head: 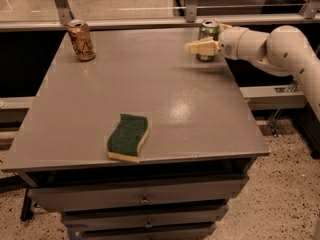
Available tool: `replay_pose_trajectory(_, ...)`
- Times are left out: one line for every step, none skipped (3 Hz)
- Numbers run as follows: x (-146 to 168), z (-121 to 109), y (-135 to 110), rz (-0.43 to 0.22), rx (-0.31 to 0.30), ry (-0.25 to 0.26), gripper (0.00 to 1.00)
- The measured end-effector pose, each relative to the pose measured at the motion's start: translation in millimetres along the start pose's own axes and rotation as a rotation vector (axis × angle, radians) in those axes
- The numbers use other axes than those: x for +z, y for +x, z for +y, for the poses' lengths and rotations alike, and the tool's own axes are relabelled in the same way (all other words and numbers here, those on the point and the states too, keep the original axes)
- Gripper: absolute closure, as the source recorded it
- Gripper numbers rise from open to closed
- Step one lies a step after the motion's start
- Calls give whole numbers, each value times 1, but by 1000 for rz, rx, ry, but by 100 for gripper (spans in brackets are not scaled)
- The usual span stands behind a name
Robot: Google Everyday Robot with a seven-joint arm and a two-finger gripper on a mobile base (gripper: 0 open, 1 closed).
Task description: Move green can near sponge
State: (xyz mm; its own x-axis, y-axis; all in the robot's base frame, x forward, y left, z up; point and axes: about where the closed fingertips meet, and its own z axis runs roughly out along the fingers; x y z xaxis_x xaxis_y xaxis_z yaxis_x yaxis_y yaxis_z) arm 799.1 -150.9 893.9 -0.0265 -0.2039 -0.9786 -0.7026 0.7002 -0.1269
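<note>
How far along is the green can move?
Done: the gripper is at the green can at the far right corner of the table. In hand: the grasp; the can stands on the table, not lifted. Left: carry it across to the sponge near the front edge and set it down beside it.

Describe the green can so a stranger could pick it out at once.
On the grey table, look to the far right corner, where the robot's cream gripper is. The small green and silver aluminium can stands upright just behind it; the orange-brown can is at the far left corner.
</note>
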Motion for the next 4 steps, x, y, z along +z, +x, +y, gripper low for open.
replay_pose_trajectory(0, -5, 8, 16, -13, -4, 42)
replay_pose_trajectory(-7, -6, 8, 17, -3, -11, 64)
replay_pose_trajectory(-17, 12, 1, 1, 66, -79, 88)
replay_pose_trajectory(-40, 54, -12, -12, 164, -210, 100)
